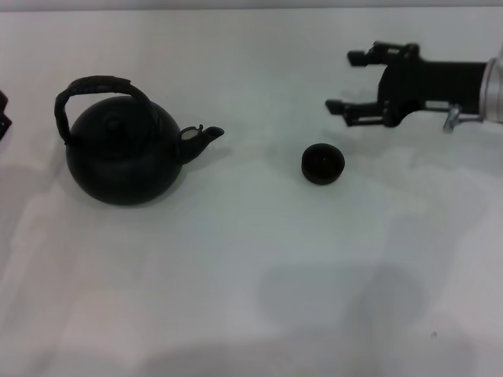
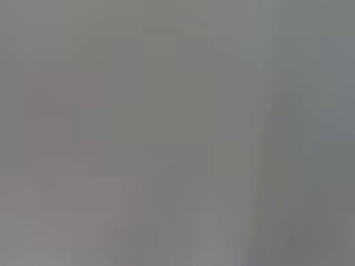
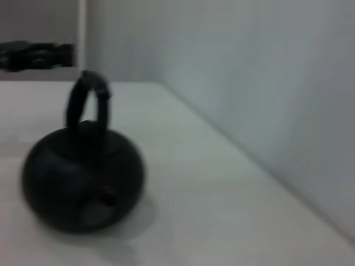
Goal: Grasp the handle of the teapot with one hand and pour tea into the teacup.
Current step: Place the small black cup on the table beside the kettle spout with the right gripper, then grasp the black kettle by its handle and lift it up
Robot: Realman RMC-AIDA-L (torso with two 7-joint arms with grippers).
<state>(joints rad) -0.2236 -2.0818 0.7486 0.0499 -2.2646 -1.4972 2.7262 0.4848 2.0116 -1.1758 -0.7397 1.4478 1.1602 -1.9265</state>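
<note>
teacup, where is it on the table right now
In the head view the teacup stands on the white table, right of centre, apart from the teapot whose spout points toward it, with the open right gripper beyond it.

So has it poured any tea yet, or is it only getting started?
Only starting. Nothing looks done: the teapot sits on the table, its handle untouched, spout toward the teacup standing apart from it. In hand: the right gripper hangs open above the table beyond the cup, far from the pot. The left gripper barely shows at the edge. Left: grasp the handle, lift, tilt over the cup.
</note>
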